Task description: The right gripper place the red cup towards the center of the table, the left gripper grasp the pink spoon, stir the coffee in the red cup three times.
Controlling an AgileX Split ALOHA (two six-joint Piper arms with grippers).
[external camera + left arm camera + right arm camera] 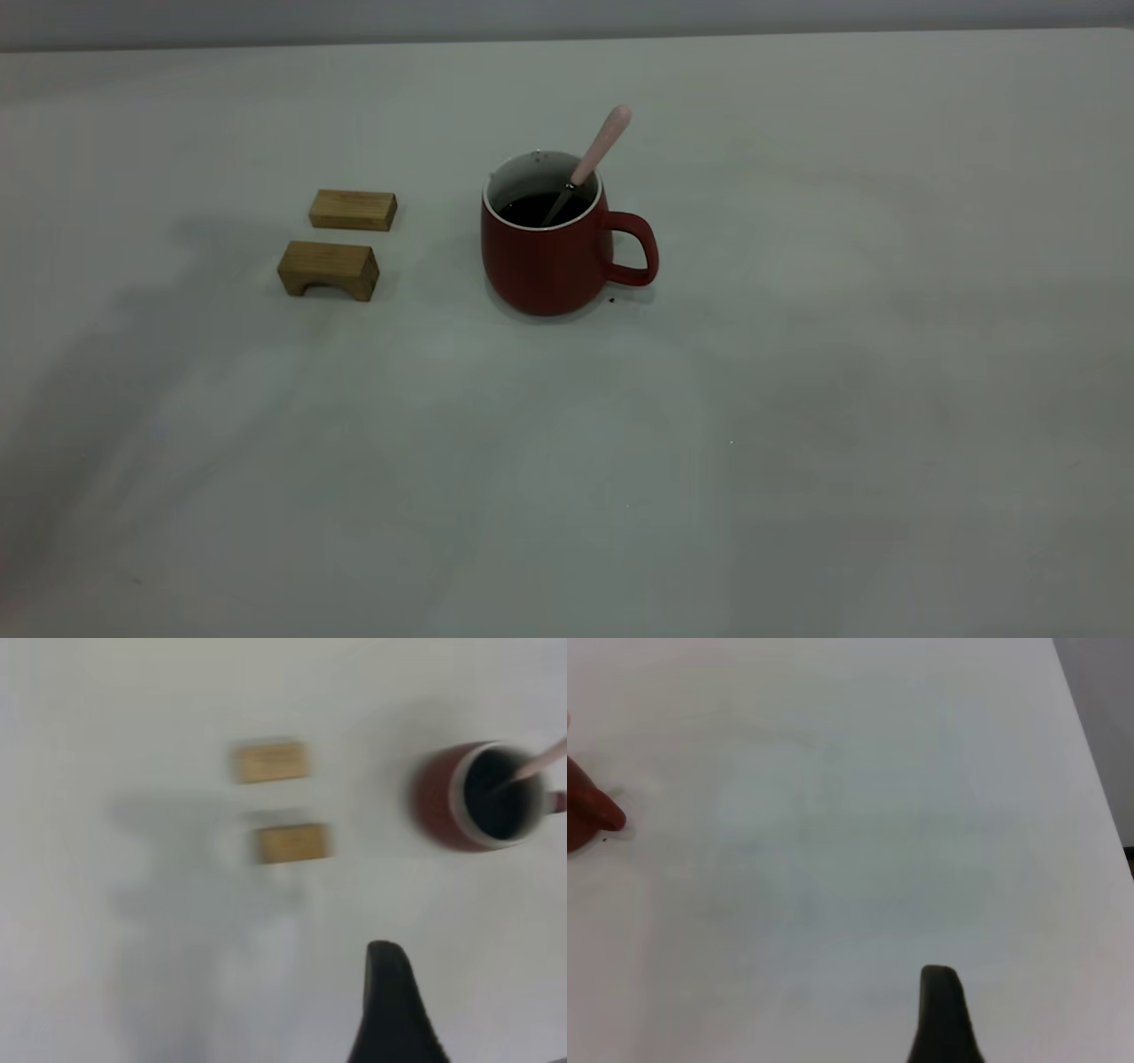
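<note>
The red cup [542,261] stands near the middle of the table [620,461], its handle pointing to the exterior view's right. The pink spoon [601,146] leans in it on the rim, its bowl down in the dark coffee [536,209]. Neither gripper shows in the exterior view. In the left wrist view, the left gripper [474,1014] hovers open and empty, well short of the cup [440,802] and spoon [545,762]; one black finger [387,1001] shows. The right gripper [1036,1019] is open over bare table, with only a sliver of the cup [583,815] at the picture's edge.
Two small wooden blocks [353,210] [329,268] lie left of the cup, also seen as blocks [270,762] [292,843] in the left wrist view. The table edge [1090,744] runs past the right gripper.
</note>
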